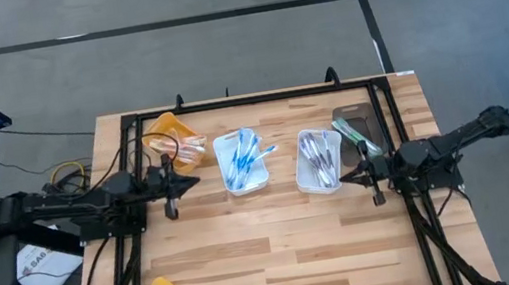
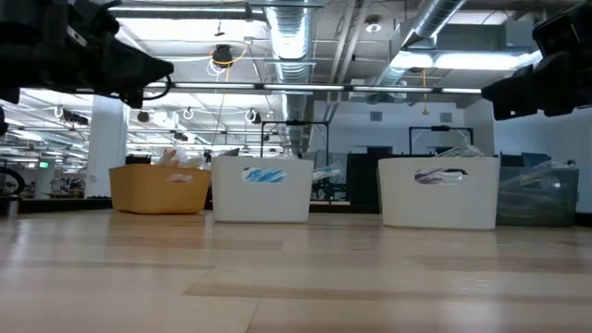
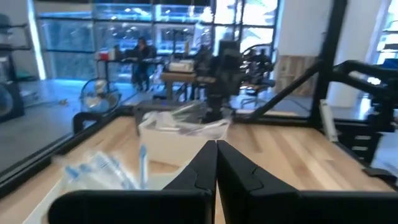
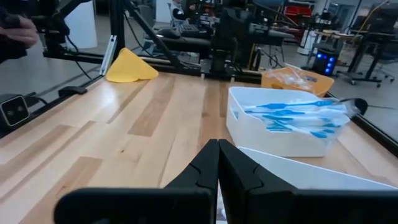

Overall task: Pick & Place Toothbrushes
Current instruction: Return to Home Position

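4 bins (image 2: 264, 199), toothbrushes (image 1: 242, 159), wood table (image 2: 296, 268), open workshop (image 2: 370, 139)

My left arm (image 1: 72, 203), at the left of the high view, is black, long and thin with fat round joints. My right arm (image 1: 452, 141), at the right, looks the same. Up close, its fingers (image 4: 200, 171) are smooth black pointy wedges above a wide black bar (image 4: 137, 205).

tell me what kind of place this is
Most likely a robotics lab in an open industrial hall. The signs are the exposed ceiling ducts, a black-framed wooden table carrying a white bin of toothbrushes, and equipment benches beyond it, where a person sits.
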`<state>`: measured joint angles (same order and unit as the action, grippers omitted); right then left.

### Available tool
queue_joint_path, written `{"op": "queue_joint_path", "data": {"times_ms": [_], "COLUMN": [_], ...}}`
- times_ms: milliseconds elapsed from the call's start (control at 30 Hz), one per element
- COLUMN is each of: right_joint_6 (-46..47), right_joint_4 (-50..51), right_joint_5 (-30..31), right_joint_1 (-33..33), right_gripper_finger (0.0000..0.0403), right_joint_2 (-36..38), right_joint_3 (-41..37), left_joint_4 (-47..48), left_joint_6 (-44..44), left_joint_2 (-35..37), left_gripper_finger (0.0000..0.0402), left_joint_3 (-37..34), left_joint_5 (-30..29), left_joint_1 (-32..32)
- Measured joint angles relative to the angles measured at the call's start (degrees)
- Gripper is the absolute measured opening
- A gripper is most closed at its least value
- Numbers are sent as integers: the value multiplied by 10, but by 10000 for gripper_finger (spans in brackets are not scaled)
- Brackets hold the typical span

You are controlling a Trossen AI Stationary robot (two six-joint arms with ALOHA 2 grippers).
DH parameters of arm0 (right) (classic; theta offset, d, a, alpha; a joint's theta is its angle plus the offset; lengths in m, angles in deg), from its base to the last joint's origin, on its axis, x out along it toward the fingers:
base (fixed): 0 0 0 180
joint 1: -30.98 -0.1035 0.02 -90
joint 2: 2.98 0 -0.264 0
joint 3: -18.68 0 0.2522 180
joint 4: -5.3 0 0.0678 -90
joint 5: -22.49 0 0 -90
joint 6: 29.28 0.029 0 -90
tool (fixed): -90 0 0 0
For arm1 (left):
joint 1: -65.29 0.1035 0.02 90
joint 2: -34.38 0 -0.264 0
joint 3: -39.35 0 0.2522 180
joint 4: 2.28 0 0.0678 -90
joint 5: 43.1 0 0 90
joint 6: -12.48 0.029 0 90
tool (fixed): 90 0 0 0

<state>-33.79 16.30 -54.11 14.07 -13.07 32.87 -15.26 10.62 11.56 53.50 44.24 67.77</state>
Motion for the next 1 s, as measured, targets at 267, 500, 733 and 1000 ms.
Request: {"op": "queue_joint_path", "data": {"times_ms": [267, 500, 733, 1000], "right_joint_6": [3, 4, 5, 5], "right_joint_4": [0, 0, 0, 0], "right_joint_5": [1, 1, 1, 1], "right_joint_1": [11, 11, 11, 11], "right_gripper_finger": [1, 1, 1, 1], "right_joint_2": [0, 0, 0, 0], "right_joint_3": [0, 0, 0, 0], "left_joint_4": [1, 4, 41, 92], "left_joint_6": [46, 39, 47, 16], "left_joint_2": [66, 129, 181, 188], "left_gripper_finger": [1, 1, 1, 1], "left_joint_3": [0, 0, 0, 0], "left_joint_5": [29, 103, 135, 132], "left_joint_1": [-2, -2, -2, -2]}}
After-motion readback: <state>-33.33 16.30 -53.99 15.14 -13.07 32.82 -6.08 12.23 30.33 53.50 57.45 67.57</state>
